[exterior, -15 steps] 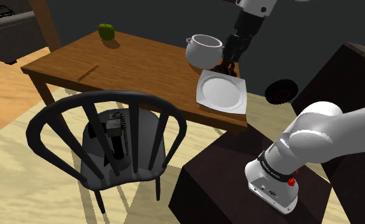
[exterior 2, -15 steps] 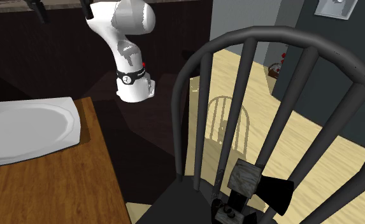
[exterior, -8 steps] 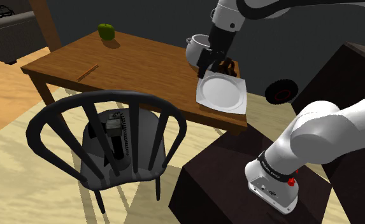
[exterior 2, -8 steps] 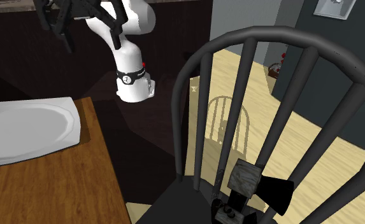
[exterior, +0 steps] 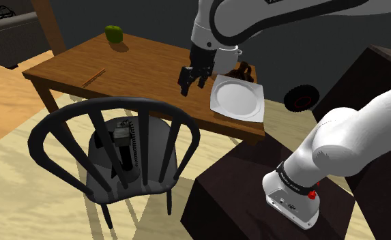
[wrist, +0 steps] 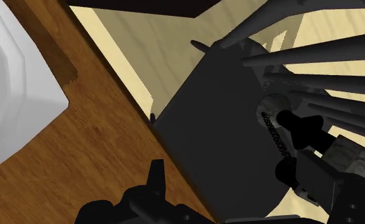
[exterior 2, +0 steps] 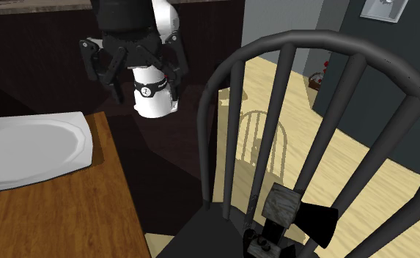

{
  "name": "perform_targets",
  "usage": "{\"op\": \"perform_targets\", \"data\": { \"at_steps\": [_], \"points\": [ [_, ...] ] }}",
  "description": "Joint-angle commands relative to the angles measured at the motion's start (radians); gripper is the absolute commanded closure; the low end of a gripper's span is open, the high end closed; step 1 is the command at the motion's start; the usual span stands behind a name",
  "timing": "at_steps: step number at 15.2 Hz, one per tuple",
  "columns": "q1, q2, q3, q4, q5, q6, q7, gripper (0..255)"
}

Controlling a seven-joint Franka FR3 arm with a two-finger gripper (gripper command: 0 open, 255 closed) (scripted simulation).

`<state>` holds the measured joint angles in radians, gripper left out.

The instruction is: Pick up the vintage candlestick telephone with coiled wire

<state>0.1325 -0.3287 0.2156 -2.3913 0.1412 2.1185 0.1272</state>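
Pincer (exterior: 192, 78) hangs above the brown wooden surface (exterior: 139, 68), not touching anything. Its fingers are apart with nothing between them, seen most clearly in the second exterior view (exterior 2: 144, 92). In the shoulder view a white square plate (exterior: 237, 99) lies just beside it at 4 o'clock, flat on the surface near the edge.

The telephone (exterior: 123, 146) is on the seat of a dark spindle-back chair (exterior: 112, 108). It is at 7 o'clock from the pincer in the shoulder view, well apart and lower, behind the chair's back spindles. It is black with a grey part, and a coiled cord runs alongside it.

In the second exterior view the telephone (exterior 2: 296, 216) sits at about 5 o'clock in the picture, seen in front of the chair back (exterior 2: 311, 44). The plate (exterior 2: 25, 150) is at 9 o'clock on the surface.

In the wrist view the chair seat (wrist: 219, 108) lies next to the edge of the surface. The telephone (wrist: 302, 143) lies on the seat under the spindles, and its coiled cord (wrist: 273, 132) is visible. A corner of the plate (wrist: 9, 83) rests on the wood.

A green apple (exterior: 113, 33) sits at the far end of the surface, at 10 o'clock from the pincer in the shoulder view. A thin stick (exterior: 93, 77) lies at 9 o'clock from the pincer. The arm's base is on a dark stand (exterior: 235, 191) at 5 o'clock.
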Motion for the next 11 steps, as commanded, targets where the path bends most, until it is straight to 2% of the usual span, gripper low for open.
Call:
{"op": "perform_targets", "data": {
  "at_steps": [1,6,11],
  "points": [
    [0.006,0.070,0.028,0.031,-0.011,0.044,0.037,0],
    [0.022,0.254,0.088,0.131,-0.070,0.131,0.139,0],
    [0.054,0.446,0.121,0.263,-0.166,0.185,0.254,0]
  ]
}}
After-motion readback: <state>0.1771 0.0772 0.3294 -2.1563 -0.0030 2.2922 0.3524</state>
